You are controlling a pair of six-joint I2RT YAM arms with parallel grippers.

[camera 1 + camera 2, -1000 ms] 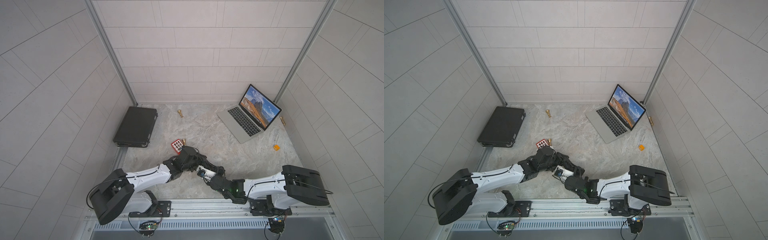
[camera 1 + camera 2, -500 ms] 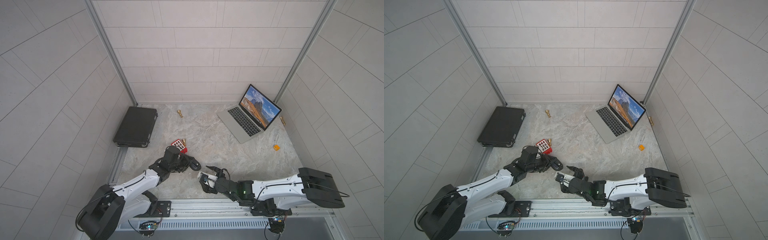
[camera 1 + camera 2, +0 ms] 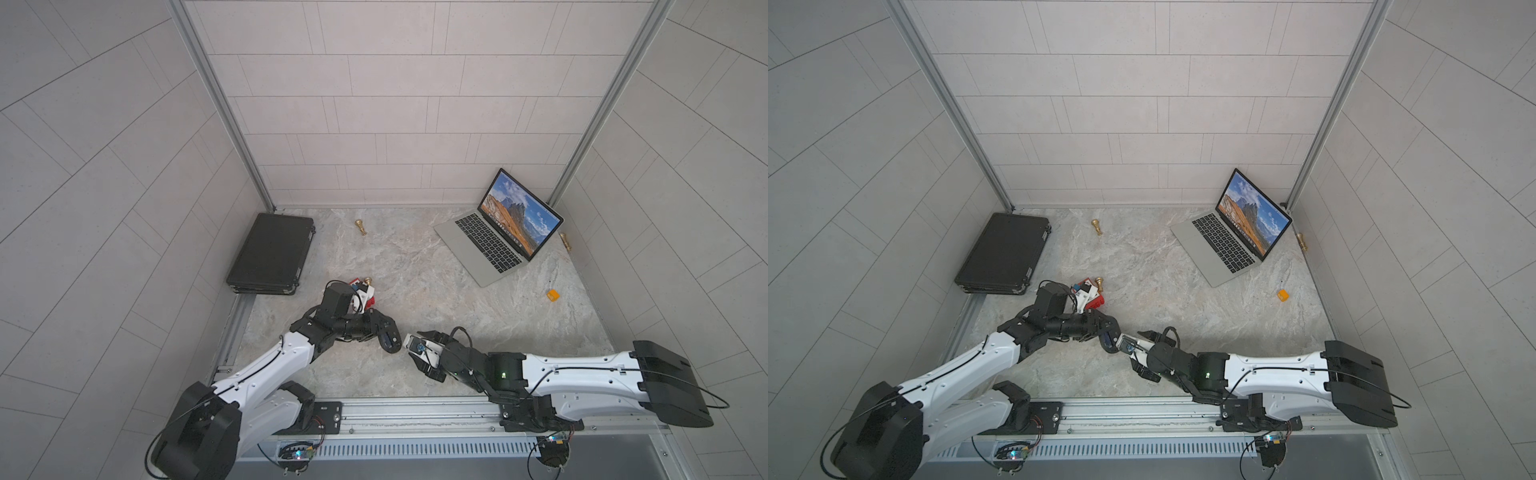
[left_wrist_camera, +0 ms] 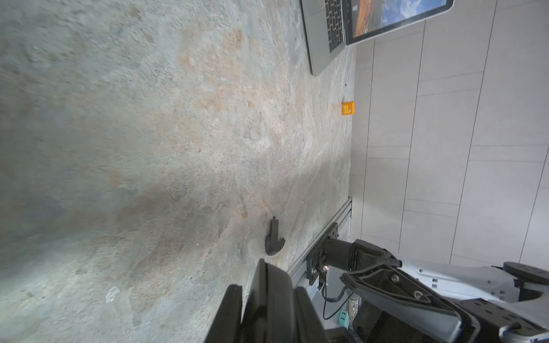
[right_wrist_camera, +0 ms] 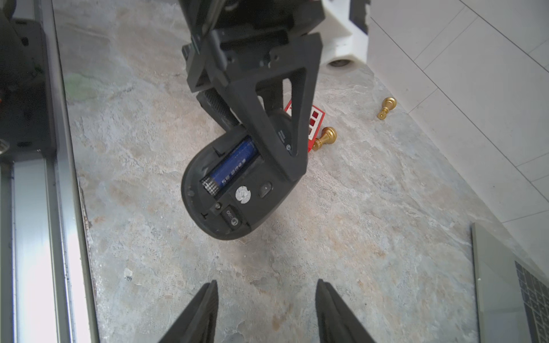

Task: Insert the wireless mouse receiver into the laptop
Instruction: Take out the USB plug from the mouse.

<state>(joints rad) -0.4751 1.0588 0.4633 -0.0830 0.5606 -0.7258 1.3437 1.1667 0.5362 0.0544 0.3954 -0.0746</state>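
Observation:
My left gripper (image 3: 384,332) is shut on the oval black mouse (image 5: 225,190) and holds it above the table with its underside towards my right wrist camera. The battery bay is uncovered and a blue battery (image 5: 230,166) shows in it. Beside the battery, a tiny black nub sits in a slot, the wireless mouse receiver (image 5: 231,219). My right gripper (image 5: 266,285) is open and empty, its tips a short way from the mouse. The laptop (image 3: 490,245) stands open at the back right, its screen lit.
The curved black mouse cover (image 4: 274,239) lies on the table near the front rail (image 4: 320,249). A black case (image 3: 270,253) lies at the back left. A red block (image 5: 315,118), brass pawns (image 3: 360,226) (image 5: 325,138) and an orange cube (image 3: 552,295) are scattered about.
The left arm drew back with the mouse and now holds it just in front of the right gripper. The right jaws opened wide, then came partly in.

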